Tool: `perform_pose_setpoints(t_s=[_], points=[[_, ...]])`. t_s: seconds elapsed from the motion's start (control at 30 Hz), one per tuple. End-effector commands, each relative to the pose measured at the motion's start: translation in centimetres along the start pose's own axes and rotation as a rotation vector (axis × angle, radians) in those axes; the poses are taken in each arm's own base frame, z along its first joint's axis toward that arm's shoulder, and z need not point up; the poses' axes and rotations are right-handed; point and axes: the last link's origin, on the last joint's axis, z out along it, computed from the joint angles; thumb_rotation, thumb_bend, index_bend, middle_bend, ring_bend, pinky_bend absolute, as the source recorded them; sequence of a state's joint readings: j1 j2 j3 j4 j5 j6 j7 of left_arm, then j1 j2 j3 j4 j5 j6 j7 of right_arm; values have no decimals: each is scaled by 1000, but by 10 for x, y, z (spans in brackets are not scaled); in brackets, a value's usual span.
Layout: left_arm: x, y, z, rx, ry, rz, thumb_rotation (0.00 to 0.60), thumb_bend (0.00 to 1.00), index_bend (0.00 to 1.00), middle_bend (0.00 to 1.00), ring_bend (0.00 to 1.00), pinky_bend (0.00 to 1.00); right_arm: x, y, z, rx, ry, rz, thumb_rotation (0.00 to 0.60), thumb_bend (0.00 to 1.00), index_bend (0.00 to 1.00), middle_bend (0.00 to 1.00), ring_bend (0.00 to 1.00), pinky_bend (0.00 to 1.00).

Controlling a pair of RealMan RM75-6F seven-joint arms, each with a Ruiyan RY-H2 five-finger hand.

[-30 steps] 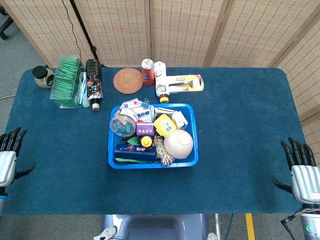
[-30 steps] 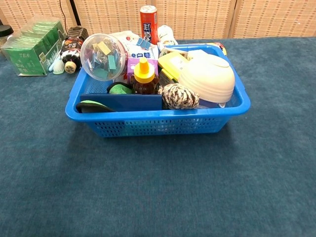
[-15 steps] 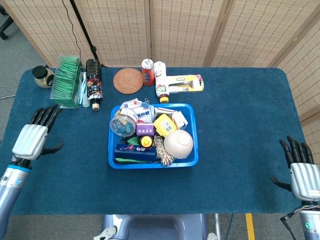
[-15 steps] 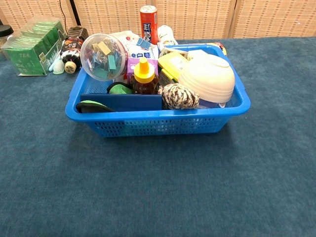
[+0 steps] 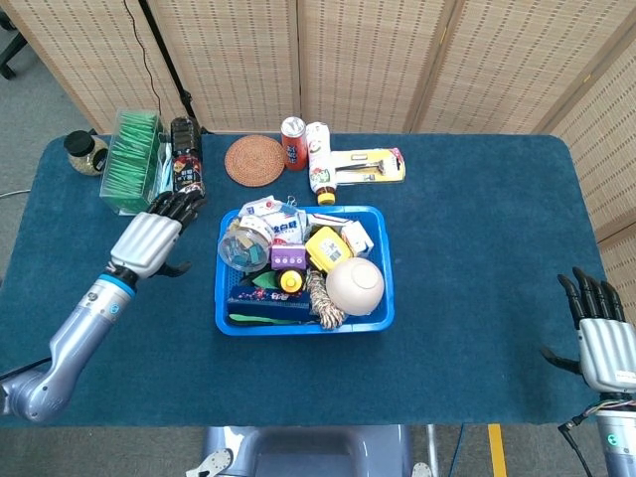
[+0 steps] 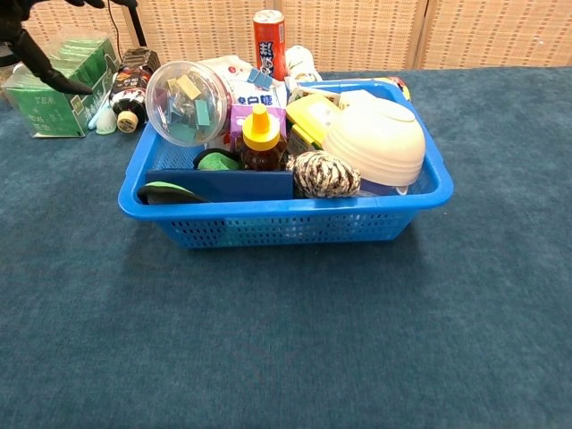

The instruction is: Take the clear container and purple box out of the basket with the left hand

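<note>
Left hand (image 5: 149,241), fingers apart and empty, sits just left of basket (image 5: 383,316); clear container (image 5: 241,244) nearest it, purple box (image 5: 289,257) beyond.

— Any lettering you can read?
— "TEA", on the green box (image 6: 55,85) at the table's far left in the chest view.
— Anything else?
— No; other labels are too blurred.
</note>
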State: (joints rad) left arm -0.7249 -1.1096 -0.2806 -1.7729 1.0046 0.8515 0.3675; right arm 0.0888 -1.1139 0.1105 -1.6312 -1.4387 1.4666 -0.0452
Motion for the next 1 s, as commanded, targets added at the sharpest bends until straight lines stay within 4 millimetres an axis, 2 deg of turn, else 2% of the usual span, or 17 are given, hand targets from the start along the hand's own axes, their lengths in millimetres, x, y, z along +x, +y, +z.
perform_pose_setpoints(t_s=[0.03,0.3,0.67,0.9,1.0], points=[[-3,18,19,-20,-37,12,600,207,0,0,0,0,-1,1,1,-3,-4,2,600,0,0,0,0,0],[-6,35,39,-15,-115,-6,600,206,0,0,0,0,-3,1,3,-5,-10,-1,600,0,0,0,0,0],[5,51,69,4,-165,8,600,206,0,0,0,0,-6,0,3,-7,-18,-13,600,0,0,0,0,0],[-2,57,77,25,-214,12,600,207,0,0,0,0,-6,-1,3,-7,-19,-13,600,0,0,0,0,0],[-3,59,78,28,-224,7,600,207,0,0,0,31,-6,-1,3,-6,-18,-12,600,0,0,0,0,0]])
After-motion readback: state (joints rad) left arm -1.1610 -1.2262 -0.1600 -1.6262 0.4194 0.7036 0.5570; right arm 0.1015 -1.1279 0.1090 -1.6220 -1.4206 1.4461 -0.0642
